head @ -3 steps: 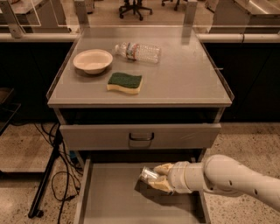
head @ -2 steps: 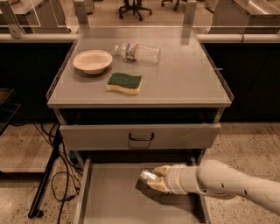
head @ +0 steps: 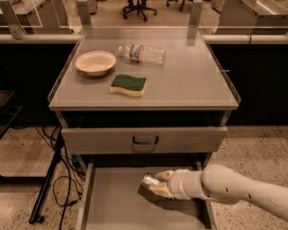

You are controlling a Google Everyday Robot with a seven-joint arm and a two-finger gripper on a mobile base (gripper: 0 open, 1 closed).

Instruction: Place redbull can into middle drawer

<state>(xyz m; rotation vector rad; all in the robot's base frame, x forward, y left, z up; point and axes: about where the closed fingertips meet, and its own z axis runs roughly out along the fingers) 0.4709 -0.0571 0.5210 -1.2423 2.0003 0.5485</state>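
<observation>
camera view | end effector (head: pixel 156 183) holds redbull can (head: pixel 149 180) in middle drawer (head: pixel 112 207) | axis left-right

Open-plan office.
Swivel chairs (head: pixel 135 6) and glass-screened desks (head: pixel 265 11) stand well beyond the gripper (head: pixel 152 183), itself low in the middle drawer (head: pixel 112 206).
</observation>
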